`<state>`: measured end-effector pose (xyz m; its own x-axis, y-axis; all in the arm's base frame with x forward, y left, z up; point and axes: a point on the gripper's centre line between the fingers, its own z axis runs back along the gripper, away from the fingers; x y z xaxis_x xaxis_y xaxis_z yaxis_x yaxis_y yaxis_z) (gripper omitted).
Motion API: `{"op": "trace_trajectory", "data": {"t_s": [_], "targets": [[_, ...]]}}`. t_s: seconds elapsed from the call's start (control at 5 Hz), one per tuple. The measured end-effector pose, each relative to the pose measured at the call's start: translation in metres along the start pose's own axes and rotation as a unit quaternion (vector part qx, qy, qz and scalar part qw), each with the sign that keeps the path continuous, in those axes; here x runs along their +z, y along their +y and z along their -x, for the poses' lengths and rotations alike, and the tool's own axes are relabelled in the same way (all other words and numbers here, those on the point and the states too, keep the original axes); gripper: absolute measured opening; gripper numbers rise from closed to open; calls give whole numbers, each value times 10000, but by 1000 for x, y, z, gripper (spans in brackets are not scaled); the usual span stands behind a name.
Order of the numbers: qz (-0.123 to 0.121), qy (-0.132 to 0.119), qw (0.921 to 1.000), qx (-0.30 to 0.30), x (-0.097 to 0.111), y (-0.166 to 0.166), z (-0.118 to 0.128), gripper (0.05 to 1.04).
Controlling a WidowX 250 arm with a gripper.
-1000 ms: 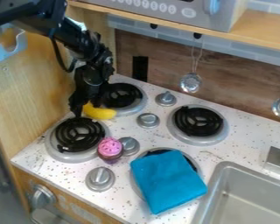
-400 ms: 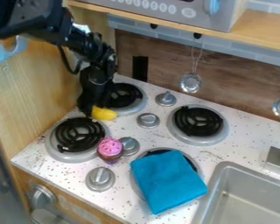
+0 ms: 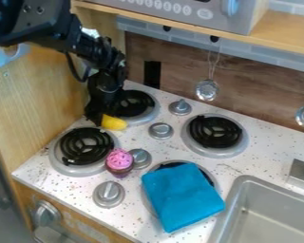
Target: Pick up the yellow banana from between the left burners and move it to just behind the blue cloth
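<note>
While the black arm enters from upper left, its claw (image 3: pixel 95 118) hangs low over the left part of the speckled tabletop (image 3: pixel 151 152), at the left end of the yellow object (image 3: pixel 114 123). The claw is closing; whether it grips that object yet cannot be told. Yellow object: located between the far left burner (image 3: pixel 133 105) and near left burner (image 3: pixel 85 146). Pink-topped cupcake (image 3: pixel 119 161): at the near left burner's right edge, beside a grey knob (image 3: pixel 140 158). Blue cloth (image 3: pixel 182 196): partly covering the near right burner (image 3: pixel 212 176), left of the sink (image 3: pixel 269 216). Far right burner (image 3: pixel 214 133): uncovered.
</note>
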<state>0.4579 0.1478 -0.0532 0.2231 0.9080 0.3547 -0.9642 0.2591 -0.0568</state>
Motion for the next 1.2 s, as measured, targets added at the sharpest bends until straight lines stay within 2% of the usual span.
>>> {"op": "trace_trajectory", "data": {"t_s": [0.2,0.4,0.6,0.8,1.0,1.2], "targets": [[70,9,9999,-82,1,0,1,506],[172,67,9998,-39,9,3,5,506],[381,51,9993,-37,24,-4,4,506],[643,77,9977,-176,44,-21,18,506],[790,185,9957,-455,53,-35,45,506],[833,273,9937,-699,59,-42,66,506]]}}
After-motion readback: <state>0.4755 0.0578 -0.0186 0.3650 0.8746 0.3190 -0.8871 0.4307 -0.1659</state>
